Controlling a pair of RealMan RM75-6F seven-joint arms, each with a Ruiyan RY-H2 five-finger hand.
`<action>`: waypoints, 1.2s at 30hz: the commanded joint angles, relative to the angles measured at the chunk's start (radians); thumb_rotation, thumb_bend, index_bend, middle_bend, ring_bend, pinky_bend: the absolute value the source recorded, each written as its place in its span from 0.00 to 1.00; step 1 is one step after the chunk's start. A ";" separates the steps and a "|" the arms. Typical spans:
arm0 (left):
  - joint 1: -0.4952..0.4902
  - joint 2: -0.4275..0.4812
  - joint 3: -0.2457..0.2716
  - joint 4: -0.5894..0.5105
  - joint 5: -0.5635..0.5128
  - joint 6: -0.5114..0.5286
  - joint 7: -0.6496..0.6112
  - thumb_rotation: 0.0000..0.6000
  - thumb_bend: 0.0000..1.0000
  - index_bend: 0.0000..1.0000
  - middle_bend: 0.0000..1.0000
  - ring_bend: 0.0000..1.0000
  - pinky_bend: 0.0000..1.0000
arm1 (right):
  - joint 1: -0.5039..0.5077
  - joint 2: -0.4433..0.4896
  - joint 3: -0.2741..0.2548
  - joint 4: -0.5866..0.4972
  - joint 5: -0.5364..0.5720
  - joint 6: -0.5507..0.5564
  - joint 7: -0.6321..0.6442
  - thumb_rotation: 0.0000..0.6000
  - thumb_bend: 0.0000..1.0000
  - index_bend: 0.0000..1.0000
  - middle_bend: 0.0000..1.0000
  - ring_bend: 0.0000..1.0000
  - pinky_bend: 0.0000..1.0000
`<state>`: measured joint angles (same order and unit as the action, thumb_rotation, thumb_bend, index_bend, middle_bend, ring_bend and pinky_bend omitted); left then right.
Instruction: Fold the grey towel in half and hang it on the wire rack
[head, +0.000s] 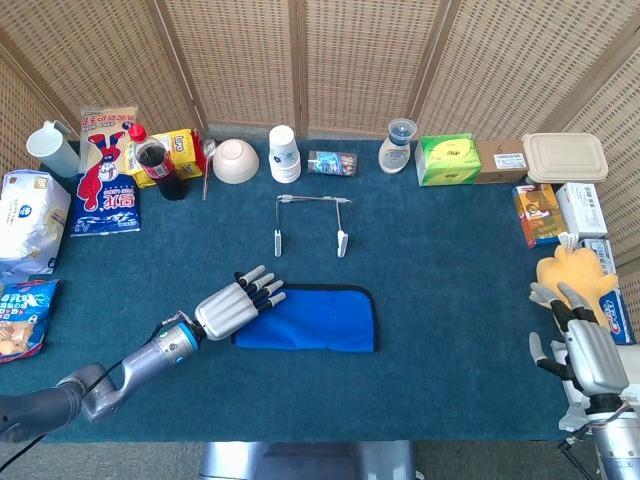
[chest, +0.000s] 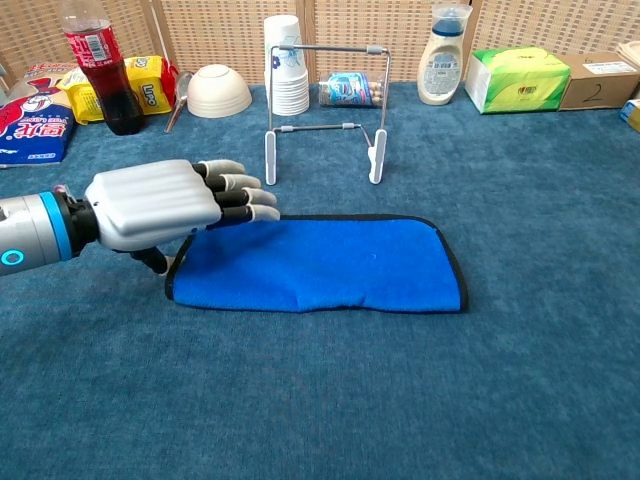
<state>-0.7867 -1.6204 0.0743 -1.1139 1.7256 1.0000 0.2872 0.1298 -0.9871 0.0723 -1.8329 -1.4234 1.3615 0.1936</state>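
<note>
Towel (chest: 318, 264) lies long axis left-right at frame centre; left hand (chest: 160, 203), fingers (chest: 243, 197) spread and empty, over its left end; right hand (head: 588, 352) well apart at lower right.

A matt, napped cloth covers the table (chest: 560, 300) in dark teal, like short carpet. On it lies a soft blue towel (chest: 320, 262) of fleecy cloth with a darker stitched hem. The left hand (chest: 175, 200) has a smooth, satin silver shell that looks like painted metal or hard plastic, with dark segments and pale tips on its fingers (chest: 245, 196). The wire rack (chest: 325, 110) is thin bright metal rod on white plastic feet. Behind it stand a stack of paper cups (chest: 287, 65), a matt white bowl (chest: 219, 91) and a glossy clear plastic cola bottle (chest: 95, 65). The back wall (head: 300, 60) is woven cane in wooden frames. The right hand (head: 588, 350) shows a similar silver finish, though it is small here.
</note>
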 joint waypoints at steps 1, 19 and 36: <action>0.000 -0.003 -0.004 0.002 -0.002 0.007 -0.009 1.00 0.39 0.00 0.01 0.00 0.00 | -0.001 0.000 0.000 0.000 0.000 0.001 0.000 1.00 0.50 0.11 0.25 0.03 0.00; 0.023 -0.006 0.007 0.028 0.017 0.090 -0.132 1.00 0.39 0.03 0.10 0.00 0.00 | -0.003 -0.004 0.004 0.001 0.004 0.000 0.004 1.00 0.50 0.11 0.25 0.03 0.00; 0.002 -0.055 0.013 0.093 0.053 0.133 -0.254 1.00 0.39 0.32 0.30 0.15 0.01 | -0.014 0.003 0.004 0.000 0.007 0.010 0.015 1.00 0.50 0.11 0.26 0.03 0.00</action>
<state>-0.7834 -1.6725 0.0861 -1.0239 1.7770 1.1303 0.0385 0.1155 -0.9835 0.0764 -1.8327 -1.4167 1.3711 0.2083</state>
